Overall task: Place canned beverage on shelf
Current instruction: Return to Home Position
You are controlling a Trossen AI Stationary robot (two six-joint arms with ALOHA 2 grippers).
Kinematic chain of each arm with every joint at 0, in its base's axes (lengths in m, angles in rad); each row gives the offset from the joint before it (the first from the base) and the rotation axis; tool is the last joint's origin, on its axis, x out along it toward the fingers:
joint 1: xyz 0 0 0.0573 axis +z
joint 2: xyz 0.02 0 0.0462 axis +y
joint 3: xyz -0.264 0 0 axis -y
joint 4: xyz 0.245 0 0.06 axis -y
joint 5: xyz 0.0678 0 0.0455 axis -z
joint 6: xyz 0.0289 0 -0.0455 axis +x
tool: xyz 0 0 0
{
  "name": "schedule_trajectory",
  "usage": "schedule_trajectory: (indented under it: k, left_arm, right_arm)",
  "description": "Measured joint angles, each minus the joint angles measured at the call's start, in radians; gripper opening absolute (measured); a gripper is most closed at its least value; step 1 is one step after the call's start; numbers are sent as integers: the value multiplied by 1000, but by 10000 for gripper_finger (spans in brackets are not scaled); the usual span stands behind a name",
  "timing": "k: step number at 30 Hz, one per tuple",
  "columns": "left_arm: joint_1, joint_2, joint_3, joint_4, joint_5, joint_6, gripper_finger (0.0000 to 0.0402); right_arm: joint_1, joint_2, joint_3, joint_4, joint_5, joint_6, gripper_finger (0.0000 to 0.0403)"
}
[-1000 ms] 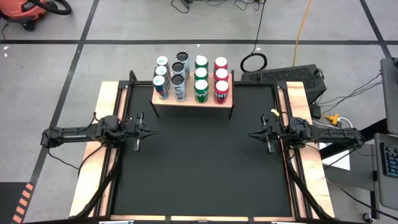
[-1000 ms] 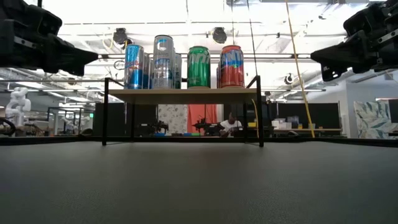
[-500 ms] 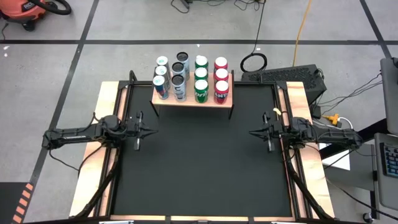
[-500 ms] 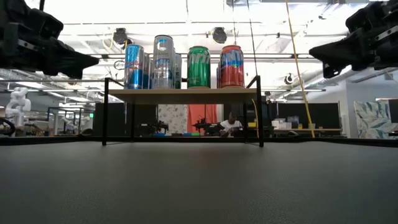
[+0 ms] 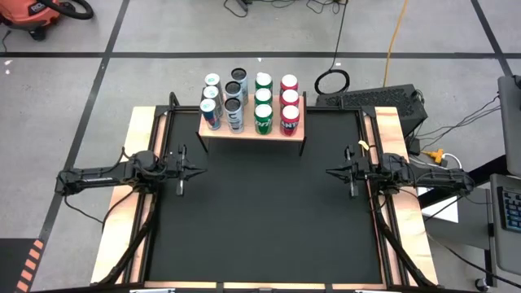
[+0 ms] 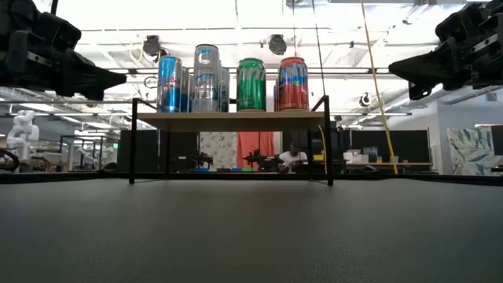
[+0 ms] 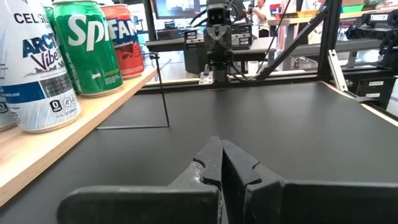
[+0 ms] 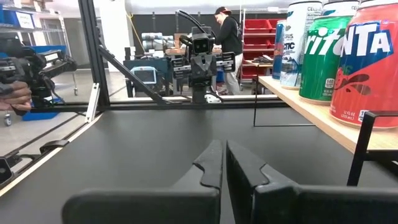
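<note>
The light-wood shelf [image 5: 252,130] on thin black legs stands at the table's far middle. On it stand several cans in four rows: blue-and-silver cans [image 5: 211,113], dark-topped cans [image 5: 234,103], green cans [image 5: 263,110] and red cans [image 5: 289,110]. In the low view they stand upright on the board [image 6: 229,116]. My left gripper [image 5: 201,170] is shut and empty at the table's left side, above the top. My right gripper [image 5: 330,172] is shut and empty at the right side. Both show shut in their wrist views [image 7: 221,152] [image 8: 224,152].
The black tabletop [image 5: 260,220] lies between the two arms, with wooden side strips [image 5: 122,212]. Cables and a black case [image 5: 370,99] lie beyond the far right corner. A person [image 8: 229,34] stands in the room beyond the table.
</note>
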Motion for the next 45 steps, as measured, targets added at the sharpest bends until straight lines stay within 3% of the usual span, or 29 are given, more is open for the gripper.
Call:
schedule_trajectory:
  k: [45]
  left_arm:
    - [-12, 1, 0, 22, -31, -99, 0]
  right_arm:
    - [0, 3, 0, 5, -2, 39, 0]
